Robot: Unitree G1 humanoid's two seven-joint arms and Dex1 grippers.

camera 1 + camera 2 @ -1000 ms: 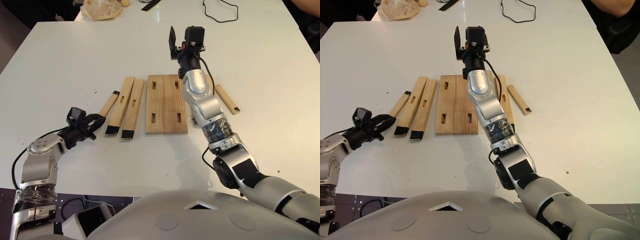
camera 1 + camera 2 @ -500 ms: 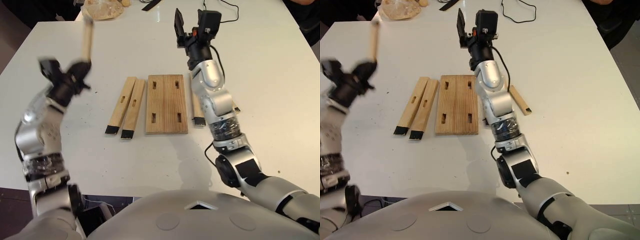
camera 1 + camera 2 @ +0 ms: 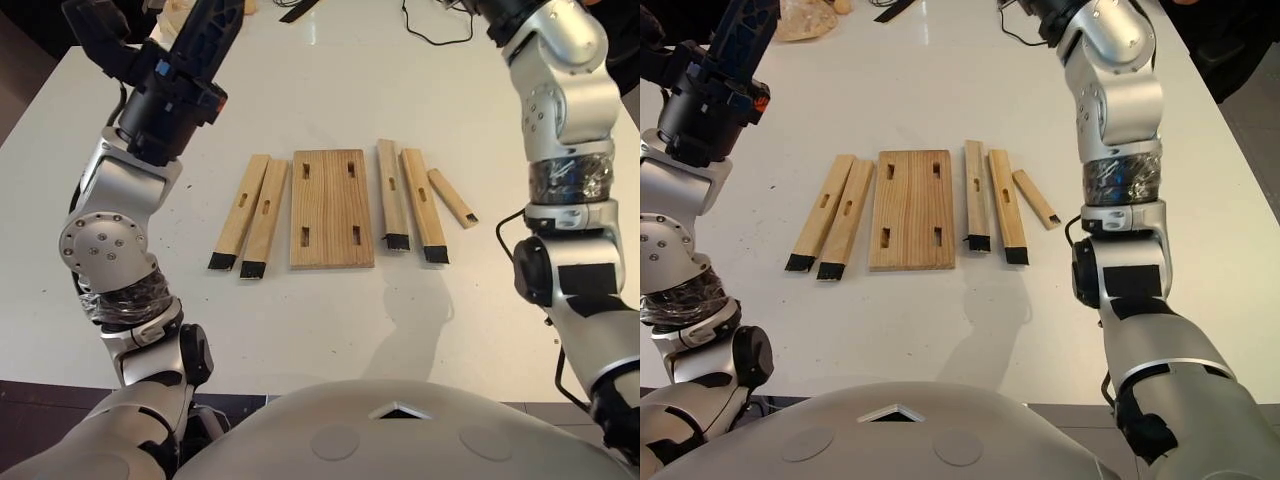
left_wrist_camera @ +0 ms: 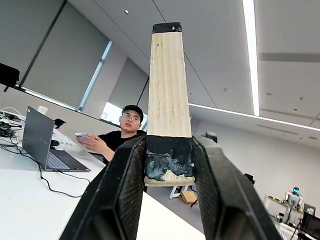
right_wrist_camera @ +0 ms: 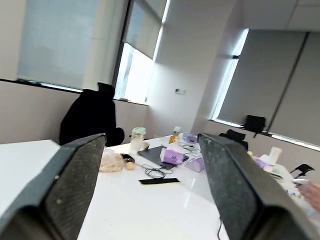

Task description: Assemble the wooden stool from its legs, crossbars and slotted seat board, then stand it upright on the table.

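My left gripper (image 4: 169,159) is clamped on the crossbar (image 4: 169,85), high above the table (image 3: 300,320); my right gripper (image 5: 150,150) gapes empty. I'd pass it to my right gripper up here, above the table. A second ago the crossbar lay by the legs, with my right arm over the board.

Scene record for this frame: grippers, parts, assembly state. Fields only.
left gripper: shut on crossbar, held high above the table
right gripper: open, empty, held high
seat board: flat, mid-table, slots visible
left leg pair: flat, left of the board
right leg pair: flat, right of the board
second crossbar: flat, rightmost piece
assembly: not started
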